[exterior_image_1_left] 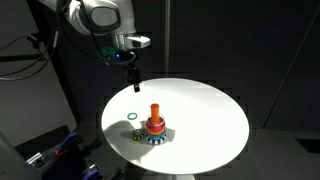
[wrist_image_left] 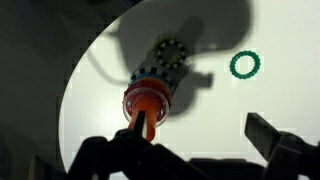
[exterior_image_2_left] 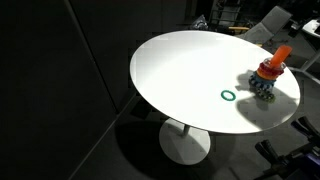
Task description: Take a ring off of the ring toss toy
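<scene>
The ring toss toy (exterior_image_1_left: 154, 126) stands on the round white table (exterior_image_1_left: 205, 110): an upright orange peg with red rings round it, on a black-and-white patterned base with teal. It shows in both exterior views (exterior_image_2_left: 268, 78) and from above in the wrist view (wrist_image_left: 150, 100). A green ring (exterior_image_1_left: 133, 118) lies flat on the table beside the toy, also seen in an exterior view (exterior_image_2_left: 229, 96) and in the wrist view (wrist_image_left: 245, 65). My gripper (exterior_image_1_left: 130, 74) hangs above the table, behind the toy. In the wrist view it (wrist_image_left: 200, 128) is open and empty.
The table (exterior_image_2_left: 180, 70) has a single pedestal foot and dark surroundings. Dark equipment with purple parts (exterior_image_1_left: 55, 150) stands near its edge. The table rim curves close to the toy in an exterior view (exterior_image_2_left: 285, 118).
</scene>
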